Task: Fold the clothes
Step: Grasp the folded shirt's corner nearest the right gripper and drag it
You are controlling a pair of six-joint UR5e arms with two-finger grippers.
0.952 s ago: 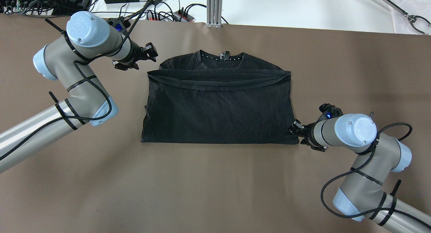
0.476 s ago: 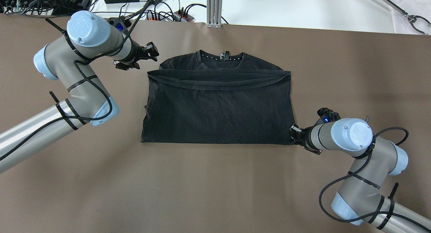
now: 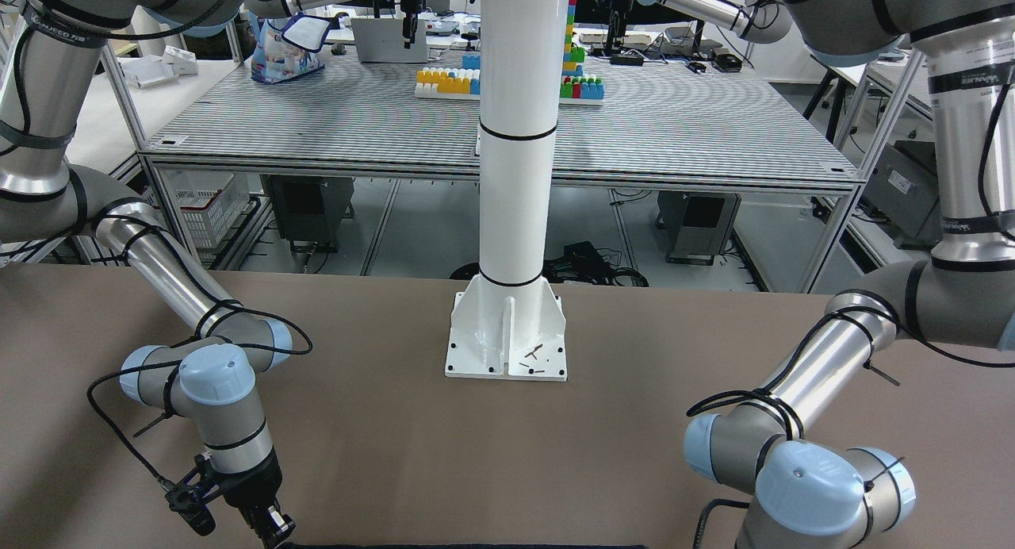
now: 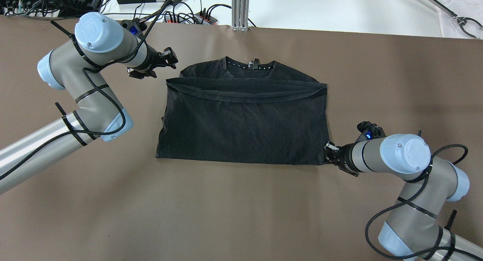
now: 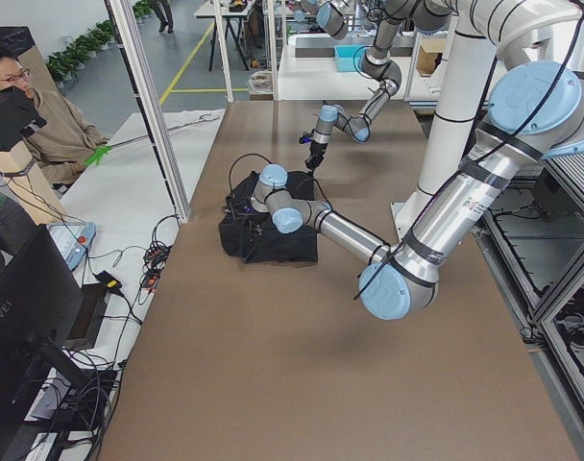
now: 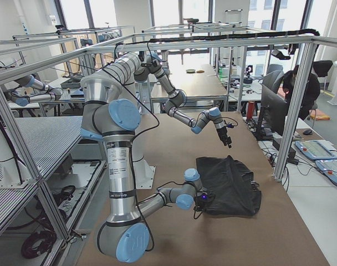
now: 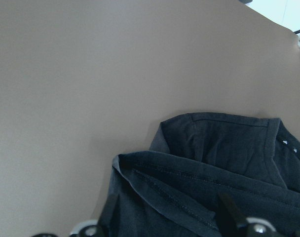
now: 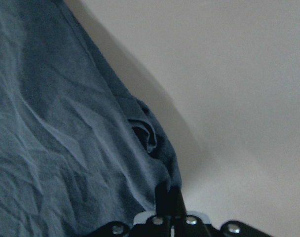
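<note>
On the brown table (image 4: 241, 208), seen from overhead, the black shirt (image 4: 243, 125) is lying flat, folded once, with its collar (image 4: 249, 65) on the far side. The right gripper (image 4: 329, 154) is pinching the shirt's near right corner. The left gripper (image 4: 170, 59) is hovering just off the shirt's far left corner, apart from it, jaws parted.

From the front, only the shirt's near edge is showing, at the bottom, with the right gripper reaching down to its corner.

From the left end, the right gripper is meeting the shirt's far edge.

From the right end, the right gripper is sitting low at the shirt's near corner, and the left gripper is hanging above its far side.

At the left wrist, the left fingers (image 7: 229, 215) are standing wide apart over the shirt's corner.

At the right wrist, the right fingers (image 8: 162, 197) are pressing together on bunched cloth at the shirt's corner.
</note>
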